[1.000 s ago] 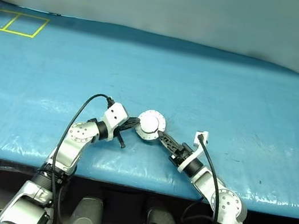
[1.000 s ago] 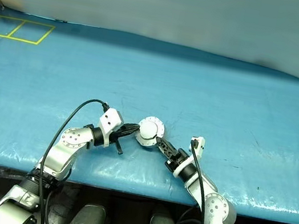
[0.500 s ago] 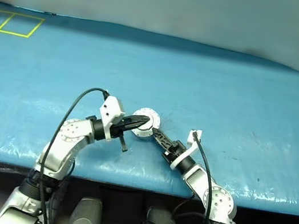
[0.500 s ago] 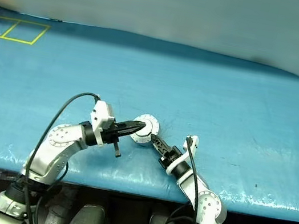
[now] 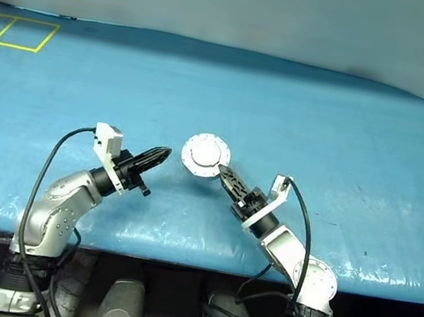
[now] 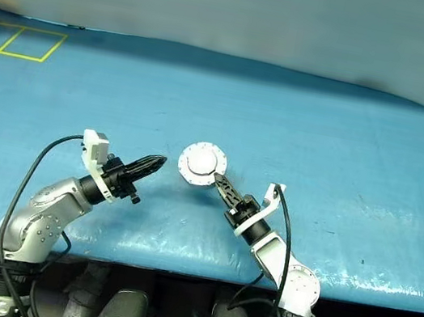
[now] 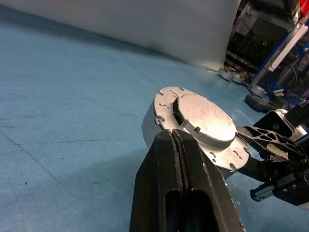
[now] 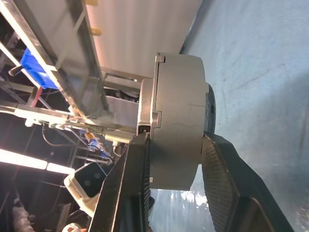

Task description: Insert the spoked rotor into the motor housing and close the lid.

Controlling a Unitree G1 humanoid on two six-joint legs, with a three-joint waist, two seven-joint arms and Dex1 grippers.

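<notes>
Right gripper: reached inward, clamped on the motor housing, held above the blue table, lid closed.
Left gripper: pointed at the housing, apart from it, fingers together.
Room: bare table all around.

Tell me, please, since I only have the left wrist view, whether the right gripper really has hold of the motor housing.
Observer: Yes. In the right wrist view, the right gripper clamps the motor housing across its thickness, a finger on each flat face.
Operator: Is my left gripper touching it?
Observer: No. From the head, the left gripper sits apart, on the housing's left.
Operator: Anything else on the table?
Observer: Yellow taped squares mark the blue table at its far left corner.
</notes>
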